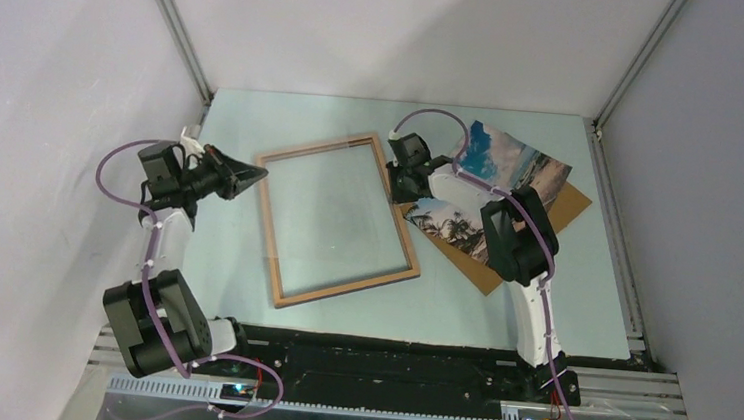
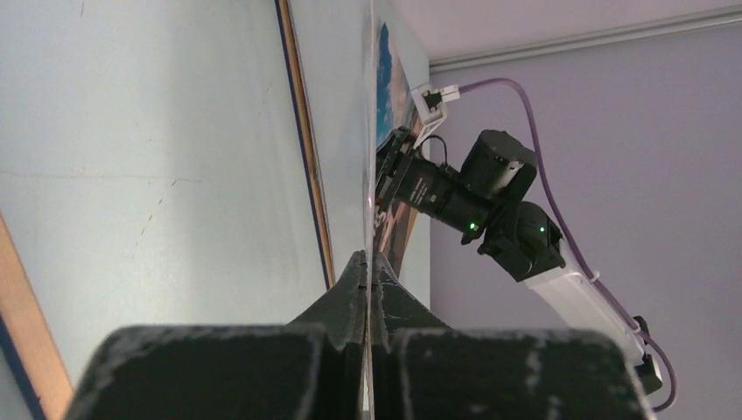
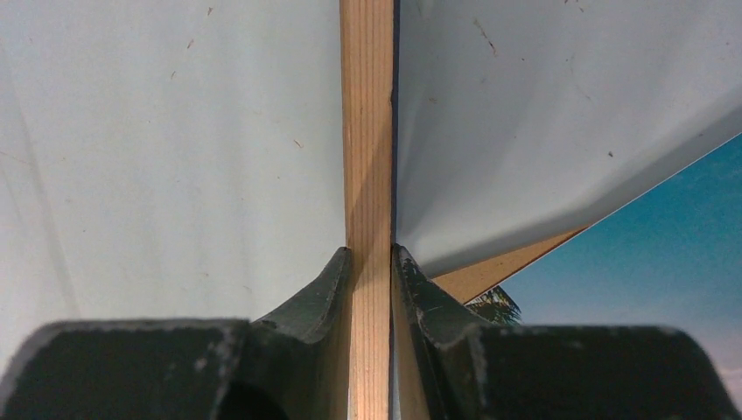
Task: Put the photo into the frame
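Note:
The frame [image 1: 342, 220] lies wood-brown face up in the middle of the table. My right gripper [image 1: 398, 190] is shut on its right rail near the far corner; in the right wrist view the wooden rail [image 3: 367, 131] runs straight between the fingers [image 3: 319, 289]. My left gripper [image 1: 259, 173] is at the frame's far left corner, shut on the edge of a thin clear pane [image 2: 369, 131] that is held up above the table. The photo [image 1: 511, 171] lies picture side up at the right, partly under my right arm. It also shows in the right wrist view [image 3: 647, 254].
A solid brown backing board [image 1: 489, 264] lies under the photo at the right, its corner showing in the right wrist view [image 3: 499, 273]. Grey walls close in the table on the left, back and right. The right arm [image 2: 490, 201] fills the far side of the left wrist view.

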